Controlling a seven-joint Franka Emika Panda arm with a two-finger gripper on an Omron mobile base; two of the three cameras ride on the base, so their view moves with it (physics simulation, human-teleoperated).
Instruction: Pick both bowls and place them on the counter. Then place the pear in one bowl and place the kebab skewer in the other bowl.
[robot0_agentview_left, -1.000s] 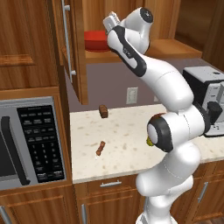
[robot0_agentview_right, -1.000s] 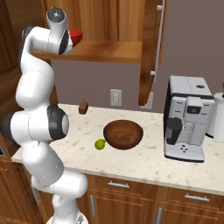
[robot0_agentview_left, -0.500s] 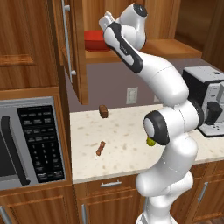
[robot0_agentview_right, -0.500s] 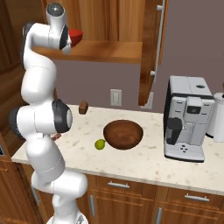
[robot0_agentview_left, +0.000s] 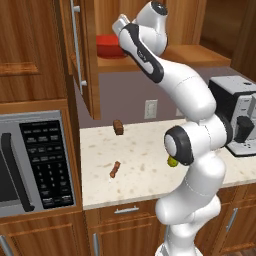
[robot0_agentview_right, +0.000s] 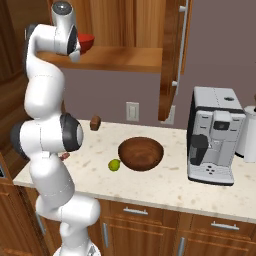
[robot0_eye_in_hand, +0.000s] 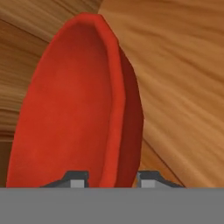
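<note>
The glossy red bowl (robot0_agentview_left: 110, 46) (robot0_agentview_right: 86, 42) rests on the wooden shelf inside the upper cabinet. My gripper (robot0_eye_in_hand: 113, 178) reaches up to it, and its two fingertips (robot0_eye_in_hand: 77, 177) stand tight on either side of the red bowl's (robot0_eye_in_hand: 78, 109) rim. The dark brown bowl (robot0_agentview_right: 141, 154) sits upright on the speckled counter (robot0_agentview_right: 165, 185). Just to its left lies the yellow-green pear (robot0_agentview_right: 114, 165) (robot0_agentview_left: 172, 161), partly hidden by my arm in the left base view. The kebab skewer (robot0_agentview_left: 115, 170) lies flat near the counter's front left.
A stubby dark brown block (robot0_agentview_left: 118, 127) (robot0_agentview_right: 95, 122) stands by the back wall. A coffee machine (robot0_agentview_right: 212, 135) occupies the counter's right end and a microwave (robot0_agentview_left: 30, 160) its left. Open cabinet doors (robot0_agentview_left: 75, 50) (robot0_agentview_right: 172, 55) flank the shelf (robot0_agentview_right: 125, 57).
The hand has pushed further in toward the red bowl on the shelf and its jaws have closed in from wide onto the rim. The things on the counter have not moved.
</note>
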